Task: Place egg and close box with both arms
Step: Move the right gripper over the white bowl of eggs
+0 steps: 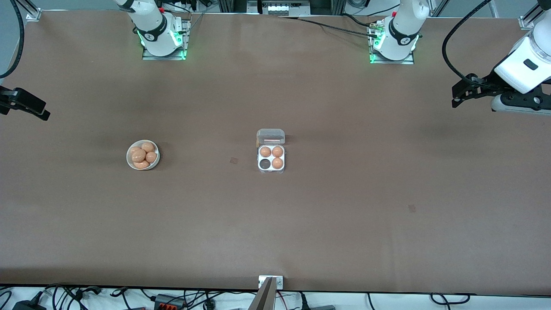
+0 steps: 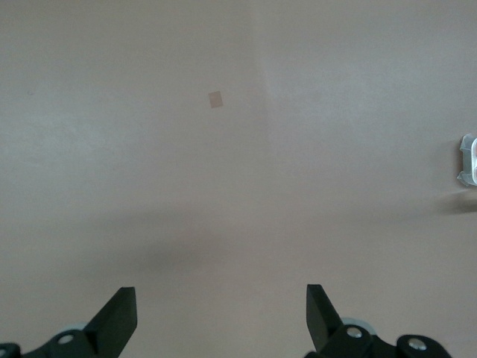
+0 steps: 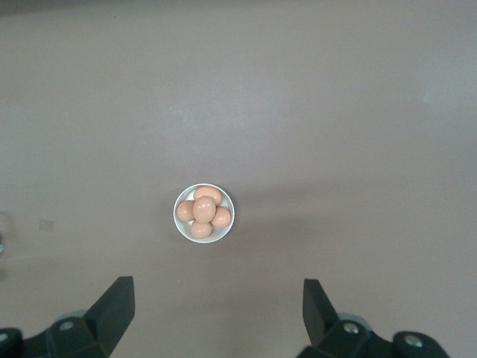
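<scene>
The clear box sits mid-table with its lid open and standing up. Three of its cells hold eggs and one cell is empty. Several orange-brown eggs lie in a white bowl toward the right arm's end; the bowl and its eggs also show in the right wrist view. My left gripper is open and empty, up over the left arm's end of the table, also seen from the wrist. My right gripper is open and empty over the right arm's end. An edge of the box shows in the left wrist view.
The brown table carries two small darker square marks, one beside the box and one nearer the camera toward the left arm's end. A metal bracket sits at the table's near edge.
</scene>
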